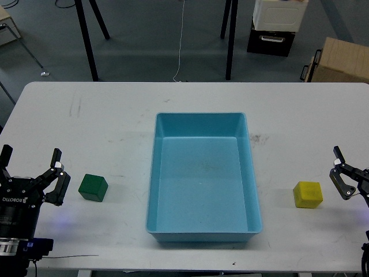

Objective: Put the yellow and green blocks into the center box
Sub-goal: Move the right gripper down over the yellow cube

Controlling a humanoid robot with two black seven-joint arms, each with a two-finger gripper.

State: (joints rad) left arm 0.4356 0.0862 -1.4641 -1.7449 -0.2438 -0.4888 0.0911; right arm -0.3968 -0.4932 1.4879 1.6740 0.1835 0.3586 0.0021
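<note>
A green block point(93, 187) sits on the white table point(115, 127), left of the blue center box point(202, 176). A yellow block point(307, 194) sits right of the box. The box holds nothing. My left gripper point(30, 173) is open and empty at the table's front left, its nearer finger a short gap left of the green block. My right gripper point(353, 183) is at the right edge, a short gap right of the yellow block. Only its left finger point(340, 181) shows fully; it is spread as if open, and it holds nothing.
Black stand legs point(86, 34), a hanging cable point(180, 40), a cardboard box point(337, 60) and a black and white case point(277, 26) stand on the floor beyond the table's far edge.
</note>
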